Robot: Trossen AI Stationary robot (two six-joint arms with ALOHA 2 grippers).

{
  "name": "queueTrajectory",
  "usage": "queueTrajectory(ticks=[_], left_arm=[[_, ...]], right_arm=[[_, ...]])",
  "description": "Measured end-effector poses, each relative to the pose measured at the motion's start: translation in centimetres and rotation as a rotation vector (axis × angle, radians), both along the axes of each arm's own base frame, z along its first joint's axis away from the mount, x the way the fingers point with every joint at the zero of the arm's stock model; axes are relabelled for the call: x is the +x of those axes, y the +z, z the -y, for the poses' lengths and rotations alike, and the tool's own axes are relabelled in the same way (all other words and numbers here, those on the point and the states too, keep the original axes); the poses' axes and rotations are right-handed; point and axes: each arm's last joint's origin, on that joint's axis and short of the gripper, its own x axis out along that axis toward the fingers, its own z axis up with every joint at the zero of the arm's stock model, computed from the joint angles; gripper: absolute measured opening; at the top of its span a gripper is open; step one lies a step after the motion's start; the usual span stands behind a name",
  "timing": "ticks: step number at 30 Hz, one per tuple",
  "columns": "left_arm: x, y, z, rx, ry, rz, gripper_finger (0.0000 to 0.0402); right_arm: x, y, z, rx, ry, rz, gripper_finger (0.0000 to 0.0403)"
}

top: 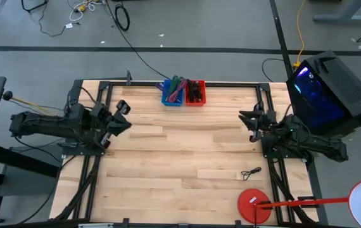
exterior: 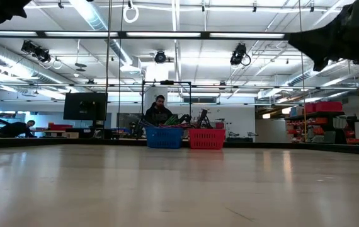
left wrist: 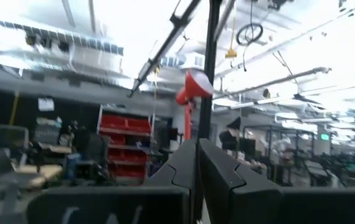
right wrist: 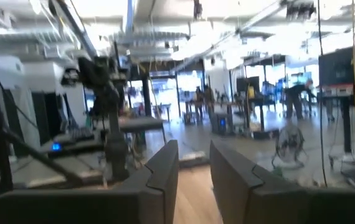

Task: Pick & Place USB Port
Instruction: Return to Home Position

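A small black cord (top: 251, 172), which I take for the USB piece, lies flat on the wooden table (top: 180, 158) near its right side, and no gripper touches it. My left gripper (top: 125, 118) is raised over the table's left side. Its fingers (left wrist: 197, 180) are shut with nothing between them, and they point up and away from the table. My right gripper (top: 249, 123) hangs over the right side, on the far side of the cord. It (right wrist: 194, 168) is open and has nothing between its fingers.
A blue bin (top: 173, 94) and a red bin (top: 195, 93) holding cables stand side by side at the far edge's middle. A red round lamp base (top: 254, 204) sits at the near right corner. A computer tower (top: 332, 92) stands beyond the right edge. A person (exterior: 159, 112) sits behind the bins.
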Motion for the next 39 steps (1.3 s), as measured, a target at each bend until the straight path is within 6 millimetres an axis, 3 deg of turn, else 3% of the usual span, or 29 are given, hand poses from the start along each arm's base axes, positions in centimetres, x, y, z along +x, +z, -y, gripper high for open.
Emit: queueTrajectory(ticks=[4,18,39], left_arm=[[-1.4,0.8,-0.4,0.002,0.036,0.066,0.0023],[-6.9,2.7,-1.0,0.027,0.148,0.307,0.0023],[-13.5,3.2,0.1,0.061,0.176,0.590,0.0023]], right_arm=[[-0.3,0.8,0.0,-0.017,-0.011,0.085,0.0095],[-0.2,1.0,-0.7,-0.014,0.058,0.100,0.0095],[-0.1,1.0,-0.9,-0.013,0.089,0.101,0.0095]])
